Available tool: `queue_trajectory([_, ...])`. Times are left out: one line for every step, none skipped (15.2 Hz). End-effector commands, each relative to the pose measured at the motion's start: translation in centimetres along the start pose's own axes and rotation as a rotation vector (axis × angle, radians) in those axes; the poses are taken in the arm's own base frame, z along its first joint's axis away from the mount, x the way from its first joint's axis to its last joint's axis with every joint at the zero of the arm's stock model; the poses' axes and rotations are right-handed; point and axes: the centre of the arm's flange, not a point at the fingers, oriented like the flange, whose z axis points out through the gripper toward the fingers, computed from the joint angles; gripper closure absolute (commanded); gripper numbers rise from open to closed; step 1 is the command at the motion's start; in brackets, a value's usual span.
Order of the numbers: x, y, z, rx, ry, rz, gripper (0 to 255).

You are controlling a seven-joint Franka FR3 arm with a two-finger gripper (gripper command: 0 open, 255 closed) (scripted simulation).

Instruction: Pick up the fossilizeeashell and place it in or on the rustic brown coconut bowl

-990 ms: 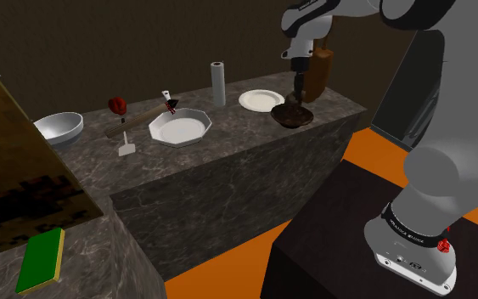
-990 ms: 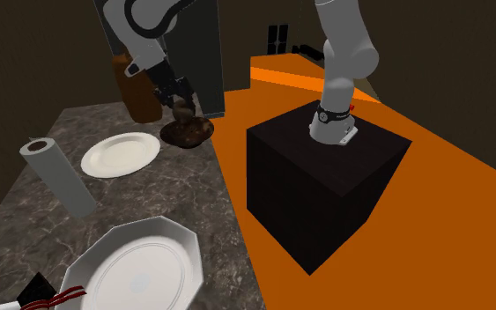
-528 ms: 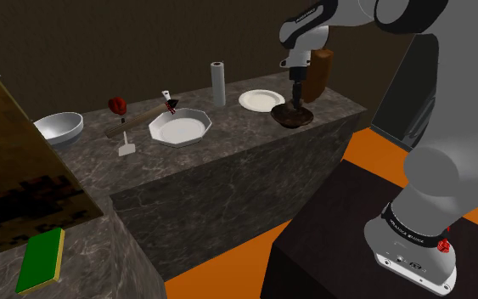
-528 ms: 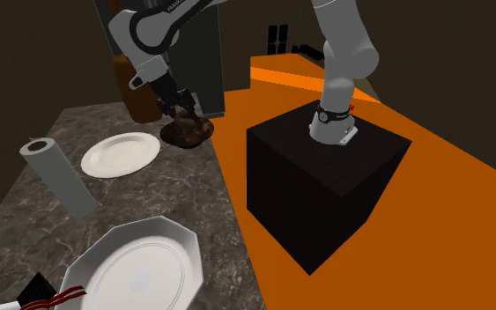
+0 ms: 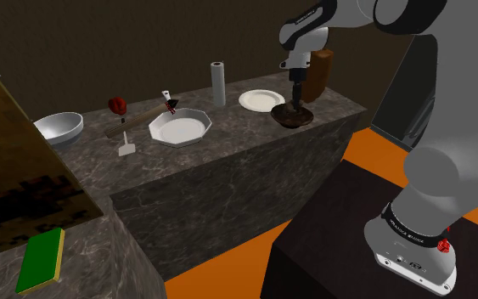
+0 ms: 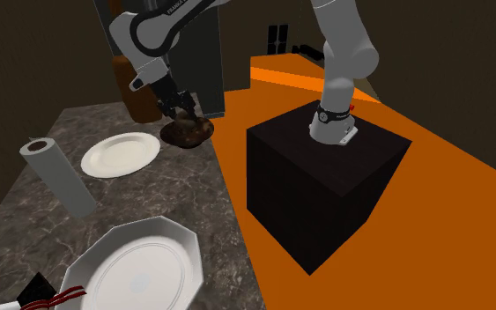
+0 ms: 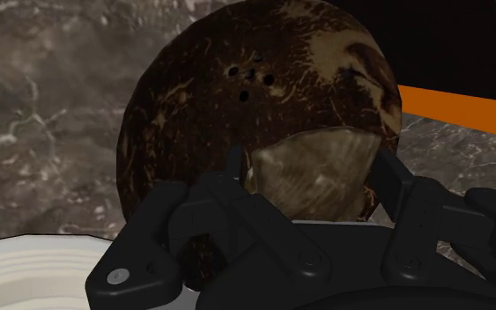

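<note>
1. The dark veined stone counter (image 5: 228,170) carries everything, and the work is confined to its end nearest the black box stand (image 5: 330,246).
2. The white jointed arm (image 5: 449,127) is bent over that end, with its wrist pointed down.
3. The rough brown round coconut bowl (image 7: 202,97) is set near the counter's corner, just beside a small round white plate (image 5: 261,99). Its hollow lies directly under the hand. Being round-bottomed, it is judged easy to nudge, so contact with its rim is best avoided.
4. The all-black 2-finger gripper (image 7: 310,163) is held low over the bowl, its fingers clasped on the shell from both sides. The step in hand is judged to be the release. The fingers should be parted evenly and only slightly, and the hand then lifted straight up.
5. The tan ribbed fan-shaped seashell (image 7: 312,185) is gripped between the 2 fingers, over the bowl's hollow. Whether it touches the bowl cannot be told. A short, gentle drop is advised, so that it is not bounced out.
</note>
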Motion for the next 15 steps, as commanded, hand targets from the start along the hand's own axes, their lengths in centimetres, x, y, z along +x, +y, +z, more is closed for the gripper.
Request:
queue_trajectory([0.0,0.0,0.0,0.000,0.000,0.000,0])
queue_trajectory([0.0,0.0,0.0,0.000,0.000,0.000,0])
queue_trajectory([0.0,0.0,0.0,0.000,0.000,0.000,0])
queue_trajectory([0.0,0.0,0.0,0.000,0.000,0.000,0])
queue_trajectory([0.0,0.0,0.0,0.000,0.000,0.000,0])
queue_trajectory([0.0,0.0,0.0,0.000,0.000,0.000,0])
queue_trajectory([0.0,0.0,-1.3,0.000,0.000,0.000,0])
queue_trajectory([0.0,0.0,-2.7,0.000,0.000,0.000,0])
queue_trajectory([0.0,0.0,-4.0,0.000,0.000,0.000,0])
queue_trajectory([0.0,0.0,-5.0,0.000,0.000,0.000,0])
queue_trajectory([0.0,0.0,-5.0,0.000,0.000,0.000,0])
queue_trajectory([0.0,0.0,-5.0,0.000,0.000,0.000,0])
queue_trajectory([0.0,0.0,-5.0,0.000,0.000,0.000,0])
queue_trajectory([0.0,0.0,-5.0,0.000,0.000,0.000,0])
queue_trajectory([0.0,0.0,-5.0,0.000,0.000,0.000,0])
